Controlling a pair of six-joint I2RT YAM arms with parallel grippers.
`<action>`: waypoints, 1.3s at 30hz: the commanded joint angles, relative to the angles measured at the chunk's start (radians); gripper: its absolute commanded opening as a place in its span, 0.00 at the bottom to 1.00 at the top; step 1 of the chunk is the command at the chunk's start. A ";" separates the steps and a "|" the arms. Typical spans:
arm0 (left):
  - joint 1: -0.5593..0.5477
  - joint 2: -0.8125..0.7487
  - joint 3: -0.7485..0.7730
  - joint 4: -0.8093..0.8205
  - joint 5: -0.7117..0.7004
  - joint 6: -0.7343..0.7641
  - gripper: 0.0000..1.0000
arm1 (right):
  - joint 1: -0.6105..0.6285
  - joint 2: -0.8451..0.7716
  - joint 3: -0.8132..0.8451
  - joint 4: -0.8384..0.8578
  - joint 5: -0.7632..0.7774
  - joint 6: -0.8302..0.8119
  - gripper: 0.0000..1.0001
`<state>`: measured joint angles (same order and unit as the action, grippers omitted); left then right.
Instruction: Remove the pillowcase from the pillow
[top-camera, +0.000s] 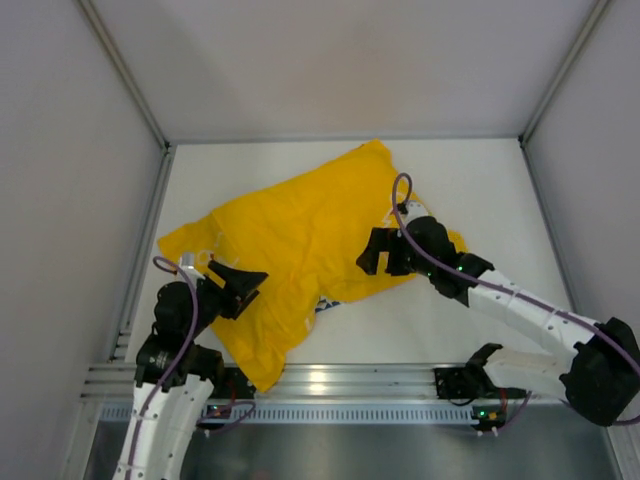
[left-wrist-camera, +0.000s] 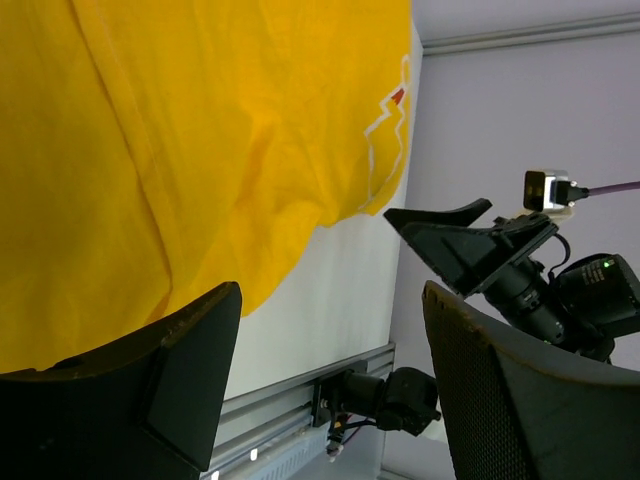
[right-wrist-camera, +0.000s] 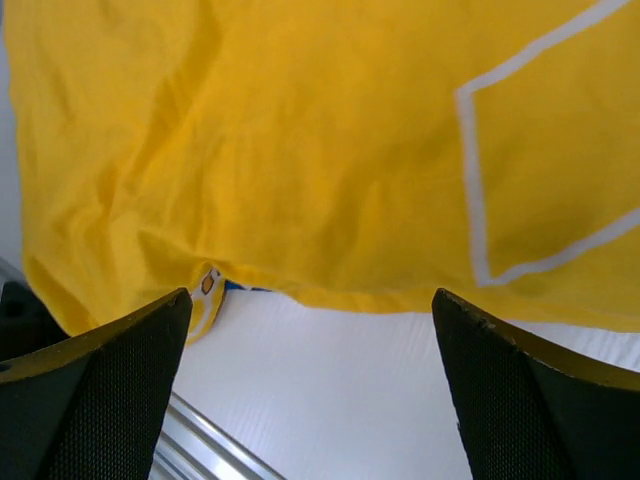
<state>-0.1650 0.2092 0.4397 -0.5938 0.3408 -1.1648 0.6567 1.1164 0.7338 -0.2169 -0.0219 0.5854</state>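
Pillowcase (top-camera: 300, 230) lies just beyond both arms' spread fingers (top-camera: 243, 280).

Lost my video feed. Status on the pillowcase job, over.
Both open: left gripper at near-left edge of pillowcase, right gripper at its right edge. Cloth lies rumpled on table, ungripped. Nothing in the way.

We see a white table (top-camera: 470, 180) walled by grey panels (top-camera: 340, 60), a metal rail (top-camera: 350, 380) at six o'clock.

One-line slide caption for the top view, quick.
Both open, the left gripper and right gripper sit at opposite sides of the yellow pillowcase on the table.
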 joint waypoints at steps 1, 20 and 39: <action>0.005 -0.051 0.063 0.012 0.000 0.039 0.77 | 0.103 0.013 0.044 0.027 0.057 -0.047 1.00; 0.005 0.180 0.008 0.044 -0.250 -0.072 0.54 | -0.159 0.510 0.443 0.096 -0.019 -0.010 0.53; -0.303 1.286 0.522 0.210 -0.457 0.183 0.52 | -0.230 0.007 -0.289 0.080 0.076 0.298 0.53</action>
<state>-0.3790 1.3975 0.8631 -0.4522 -0.1047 -1.0470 0.4332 1.2282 0.5396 -0.0410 0.0521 0.8410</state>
